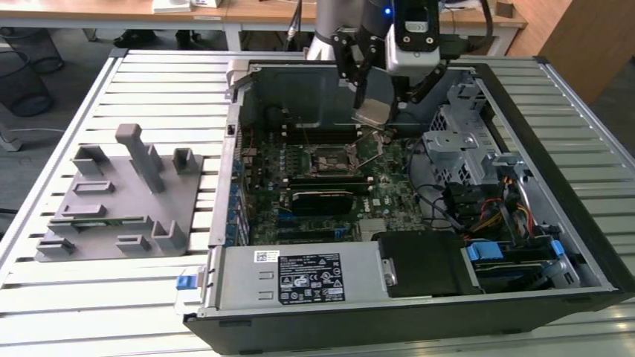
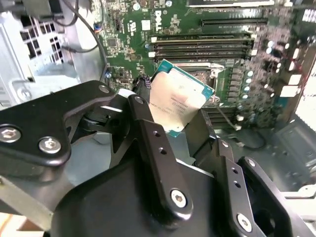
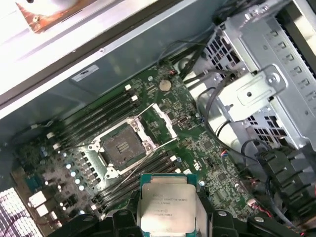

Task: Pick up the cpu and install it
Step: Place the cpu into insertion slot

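My gripper (image 1: 375, 104) hangs inside the open computer case, shut on the cpu (image 1: 372, 111), a flat square chip with a silvery top. In the second wrist view the cpu (image 2: 177, 101) sits tilted between the two black fingers (image 2: 144, 123). The first wrist view shows the cpu (image 3: 167, 205) above the green motherboard, a short way off to one side of the black socket (image 3: 120, 145). The socket's metal frame (image 3: 163, 121) is swung open and the socket (image 1: 328, 158) is bare inside. The chip hangs above the board without touching it.
The case wall (image 1: 297, 89) rises behind the gripper. A metal drive cage (image 1: 462, 141) and bundled cables (image 1: 486, 216) stand at the exterior view's right, the power supply (image 1: 297, 279) in front. A grey tray (image 1: 119, 197) lies on the slatted table (image 1: 159, 82) at the exterior view's left.
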Available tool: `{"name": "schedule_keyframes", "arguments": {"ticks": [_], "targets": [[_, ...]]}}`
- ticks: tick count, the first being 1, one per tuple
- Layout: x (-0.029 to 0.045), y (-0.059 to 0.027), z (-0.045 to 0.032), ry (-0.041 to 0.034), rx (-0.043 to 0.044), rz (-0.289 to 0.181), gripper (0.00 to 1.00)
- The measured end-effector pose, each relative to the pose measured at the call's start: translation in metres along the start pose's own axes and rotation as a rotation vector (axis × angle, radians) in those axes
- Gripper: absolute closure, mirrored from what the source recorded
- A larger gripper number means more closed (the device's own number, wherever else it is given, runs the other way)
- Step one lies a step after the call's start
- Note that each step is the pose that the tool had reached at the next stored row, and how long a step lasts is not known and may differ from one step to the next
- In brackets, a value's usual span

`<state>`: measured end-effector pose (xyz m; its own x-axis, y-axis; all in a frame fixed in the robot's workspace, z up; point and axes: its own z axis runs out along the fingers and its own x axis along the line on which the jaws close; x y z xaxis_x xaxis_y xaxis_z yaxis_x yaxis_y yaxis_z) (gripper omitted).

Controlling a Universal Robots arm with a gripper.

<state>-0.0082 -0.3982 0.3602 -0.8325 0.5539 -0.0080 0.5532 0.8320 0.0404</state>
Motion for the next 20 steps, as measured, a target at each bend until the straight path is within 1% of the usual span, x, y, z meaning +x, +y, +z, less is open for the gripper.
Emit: {"name": "schedule_keyframes", "arguments": {"ticks": [20], "targets": [[0.0000,-0.0002,0.0050,-0.0145,0.0029,0.358,0.47]]}}
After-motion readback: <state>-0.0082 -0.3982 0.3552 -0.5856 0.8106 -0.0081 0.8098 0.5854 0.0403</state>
